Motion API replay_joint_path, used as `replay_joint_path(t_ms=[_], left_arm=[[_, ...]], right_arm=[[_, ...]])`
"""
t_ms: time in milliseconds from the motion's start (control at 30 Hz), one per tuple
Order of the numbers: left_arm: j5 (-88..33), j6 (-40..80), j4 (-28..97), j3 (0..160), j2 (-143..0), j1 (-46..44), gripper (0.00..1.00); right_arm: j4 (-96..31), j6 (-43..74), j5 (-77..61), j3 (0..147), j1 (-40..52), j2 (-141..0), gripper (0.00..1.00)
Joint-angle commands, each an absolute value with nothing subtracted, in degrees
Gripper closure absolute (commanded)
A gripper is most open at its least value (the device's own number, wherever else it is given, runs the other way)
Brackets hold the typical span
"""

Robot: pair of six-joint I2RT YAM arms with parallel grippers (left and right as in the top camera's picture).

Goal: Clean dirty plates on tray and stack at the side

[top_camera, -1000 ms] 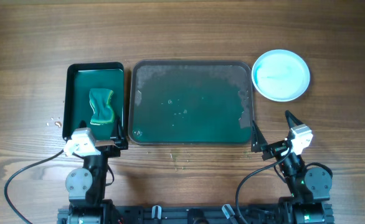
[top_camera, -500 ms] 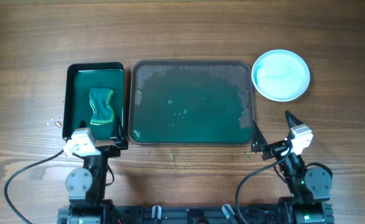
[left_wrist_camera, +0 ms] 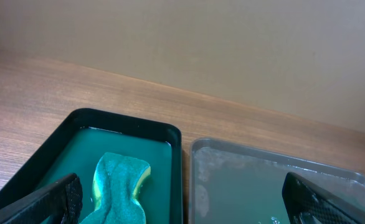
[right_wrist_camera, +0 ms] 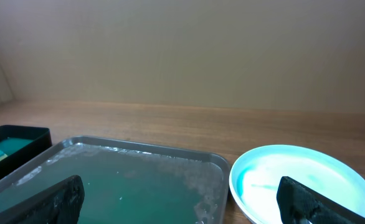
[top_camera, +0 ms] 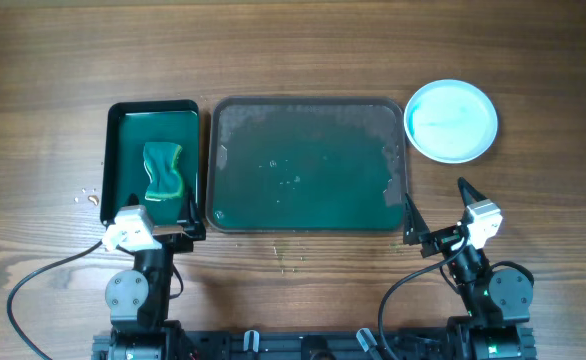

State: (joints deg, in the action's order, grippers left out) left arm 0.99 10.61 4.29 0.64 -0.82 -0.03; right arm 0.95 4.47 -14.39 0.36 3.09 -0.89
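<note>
The large dark green tray (top_camera: pixel 308 105) with a grey rim lies mid-table and holds no plates, only wet smears and foam. It also shows in the left wrist view (left_wrist_camera: pixel 282 163) and the right wrist view (right_wrist_camera: pixel 139 149). A pale blue plate stack (top_camera: pixel 451 120) sits on the table to its right, seen too in the right wrist view (right_wrist_camera: pixel 301 180); I cannot tell how many plates it holds. My left gripper (top_camera: pixel 153 215) is open and empty at the near edge of the small tray. My right gripper (top_camera: pixel 435 210) is open and empty near the big tray's front right corner.
A smaller black-rimmed green tray (top_camera: pixel 123 110) stands left of the big tray and holds a green wavy sponge (top_camera: pixel 163 170), also in the left wrist view (left_wrist_camera: pixel 121 186). Small water drops lie on the wood at far left.
</note>
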Motion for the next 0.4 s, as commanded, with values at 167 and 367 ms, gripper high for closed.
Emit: replay_joint_path(t_ms=[167,367], left_arm=[[0.3,10.94,4.21,0.36,-0.16,0.27,0.0],[0.3,10.94,4.21,0.36,-0.16,0.27,0.0]], right_arm=[[1.26,5.08,-14.83,0.3,3.38,-0.25,0.0],[1.26,5.04,-14.83,0.3,3.38,-0.27,0.0]])
